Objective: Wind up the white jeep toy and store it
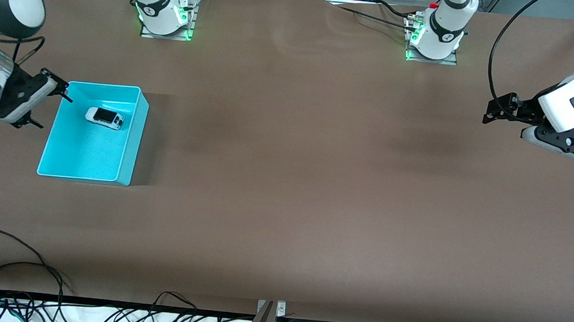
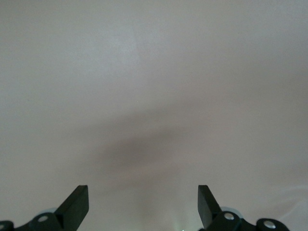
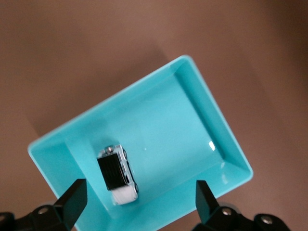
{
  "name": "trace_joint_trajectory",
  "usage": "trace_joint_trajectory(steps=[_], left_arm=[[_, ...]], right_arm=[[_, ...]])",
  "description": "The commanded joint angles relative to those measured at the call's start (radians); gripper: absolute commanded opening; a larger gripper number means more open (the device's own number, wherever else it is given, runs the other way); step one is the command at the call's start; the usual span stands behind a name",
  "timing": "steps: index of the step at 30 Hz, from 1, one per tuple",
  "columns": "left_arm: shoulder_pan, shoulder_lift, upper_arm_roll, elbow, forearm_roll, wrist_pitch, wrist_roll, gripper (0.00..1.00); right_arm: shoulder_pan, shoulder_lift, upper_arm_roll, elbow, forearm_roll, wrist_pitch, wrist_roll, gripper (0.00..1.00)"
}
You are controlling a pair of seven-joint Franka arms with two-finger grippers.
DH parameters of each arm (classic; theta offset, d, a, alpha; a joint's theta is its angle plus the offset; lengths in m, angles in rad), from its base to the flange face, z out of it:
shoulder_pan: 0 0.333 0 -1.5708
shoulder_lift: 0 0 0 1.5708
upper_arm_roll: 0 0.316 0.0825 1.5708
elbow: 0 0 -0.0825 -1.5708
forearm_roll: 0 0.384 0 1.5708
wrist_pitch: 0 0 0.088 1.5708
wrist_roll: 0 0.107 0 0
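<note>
Inside the turquoise bin (image 1: 77,159), at the right arm's end of the table (image 1: 285,181), the white jeep toy (image 1: 104,117) lay on its wheels in the part farther from the front camera, touched by nothing. The right gripper (image 1: 51,99) hung over the bin's edge, fingers spread wide and empty. The left gripper (image 1: 497,109) waited above bare table at the left arm's end, fingers wide apart too.

No readable text, number or brand is showing in any view. Only a small round dark emblem is appearing on each robot base (image 1: 160,8), at the upper left and upper right of the front view, too small to read.
</note>
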Motion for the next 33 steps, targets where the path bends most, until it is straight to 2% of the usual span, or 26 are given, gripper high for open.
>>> trace_joint_trajectory(steps=[1, 8, 15, 33], left_arm=[[-0.002, 0.019, 0.000, 0.042, 0.002, -0.028, 0.007, 1.00], [-0.007, 0.019, -0.003, 0.042, 0.058, -0.028, -0.010, 1.00], [-0.010, 0.020, -0.005, 0.059, 0.058, -0.028, -0.011, 1.00], [-0.027, 0.025, -0.005, 0.065, 0.064, -0.028, -0.011, 1.00]], right_arm=[[0.014, 0.036, 0.006, 0.165, -0.014, -0.142, 0.285, 1.00], [0.072, 0.088, 0.005, 0.328, -0.046, -0.293, 0.597, 1.00], [0.149, 0.110, 0.005, 0.391, -0.106, -0.355, 0.861, 1.00], [0.166, 0.135, 0.000, 0.391, -0.092, -0.354, 0.900, 1.00]])
